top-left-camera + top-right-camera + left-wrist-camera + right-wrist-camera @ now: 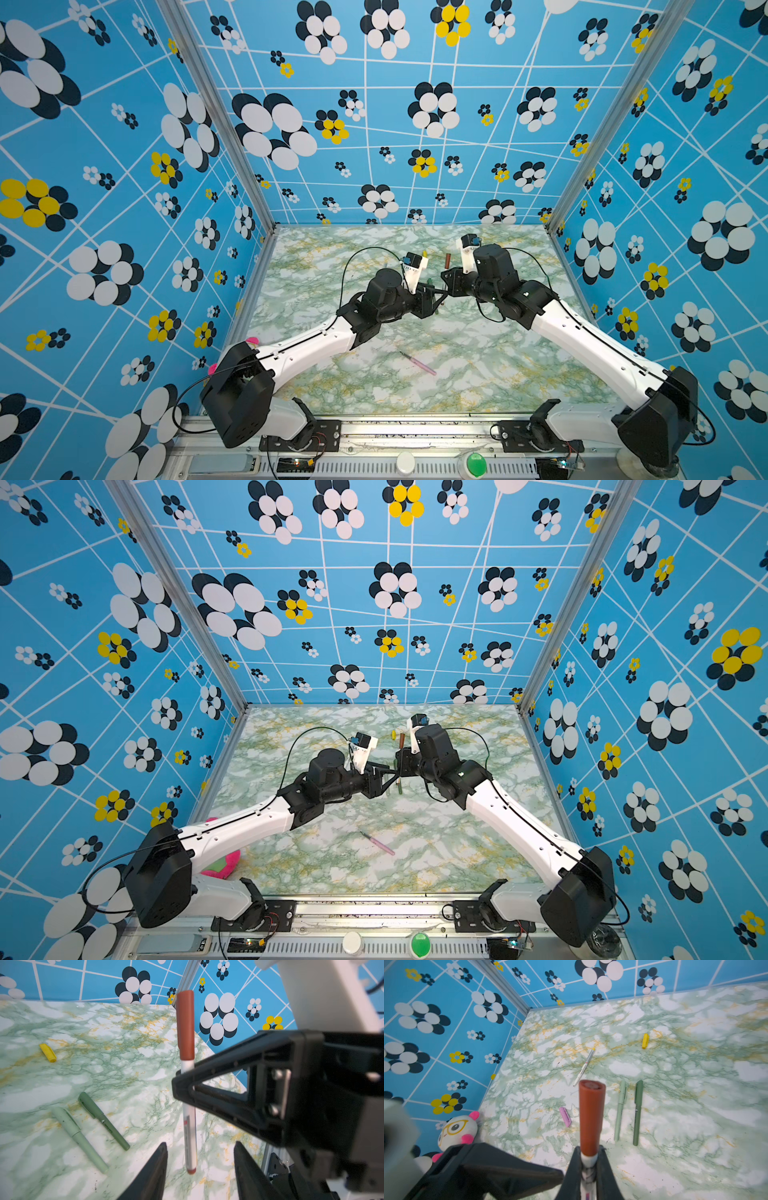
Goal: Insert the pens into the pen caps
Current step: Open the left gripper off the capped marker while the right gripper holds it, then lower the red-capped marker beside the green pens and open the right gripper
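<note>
Ann: The light is bright and even. The table point(374, 395) shows only soft, pale shadows under the arms point(307, 349).
Ben: The walls point(104, 166) bend at the edges in both top views. Up close, the brown pen point(190, 1126) is sharp, but the white part point(328, 991) is fuzzy.

The right end effector point(588, 1155) is clamping a white pen point(588, 1160) wearing a brown cap point(590, 1120). Beyond it, a pale green pen point(620, 1109) and a dark green pen point(637, 1112), both capped, are lying side by side on the tabletop point(695, 1105); a pink cap point(565, 1116), a yellow cap point(645, 1041) and a thin uncapped pen point(584, 1067) are lying apart.
</note>
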You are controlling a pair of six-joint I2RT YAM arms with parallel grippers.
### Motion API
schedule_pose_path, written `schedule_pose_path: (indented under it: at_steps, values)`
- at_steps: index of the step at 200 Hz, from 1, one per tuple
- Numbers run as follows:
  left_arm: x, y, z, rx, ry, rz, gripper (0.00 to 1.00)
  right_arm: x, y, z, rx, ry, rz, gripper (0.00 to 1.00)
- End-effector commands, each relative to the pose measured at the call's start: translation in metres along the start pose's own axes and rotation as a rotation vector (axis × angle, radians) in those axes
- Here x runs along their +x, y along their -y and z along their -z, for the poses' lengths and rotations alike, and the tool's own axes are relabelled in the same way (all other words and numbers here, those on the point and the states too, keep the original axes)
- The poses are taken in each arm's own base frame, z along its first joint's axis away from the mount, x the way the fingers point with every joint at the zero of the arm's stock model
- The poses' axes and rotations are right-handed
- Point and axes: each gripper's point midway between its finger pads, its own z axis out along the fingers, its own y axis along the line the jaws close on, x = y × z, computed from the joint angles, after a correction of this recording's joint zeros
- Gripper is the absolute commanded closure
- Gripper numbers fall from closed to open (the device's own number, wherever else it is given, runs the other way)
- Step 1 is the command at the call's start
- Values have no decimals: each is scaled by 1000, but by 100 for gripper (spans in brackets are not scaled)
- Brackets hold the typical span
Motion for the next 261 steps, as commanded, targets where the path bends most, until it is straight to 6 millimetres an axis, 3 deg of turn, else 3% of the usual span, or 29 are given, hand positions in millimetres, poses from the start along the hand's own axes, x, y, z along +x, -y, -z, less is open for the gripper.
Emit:
schedule_pose_path:
  at_steps: [1, 36, 75, 143, 149, 160, 224, 231, 261]
  values:
    - [11, 1, 14, -5, -14, -26, 42, 4, 32, -2, 122, -65, -56, 96]
    - [22, -6, 28, -40, -19, -69, 39, 33, 76, -26, 216, -243, -128, 96]
    - [23, -9, 36, -69, -26, -106, 38, 58, 103, -60, 269, -418, -133, 98]
    - [25, -12, 44, -94, -27, -120, 38, 80, 124, -117, 338, -608, -97, 100]
    - [24, -12, 45, -95, -25, -118, 38, 70, 123, -122, 335, -588, -86, 100]
    - [24, -12, 46, -98, -23, -120, 38, 73, 126, -129, 347, -610, -73, 100]
    - [20, -14, 49, -109, -17, -121, 38, 78, 146, -148, 428, -681, 6, 100]
    - [21, -14, 49, -108, -19, -120, 38, 88, 152, -155, 442, -711, 6, 100]
    - [20, -14, 47, -107, -22, -117, 38, 92, 156, -165, 447, -727, 10, 99]
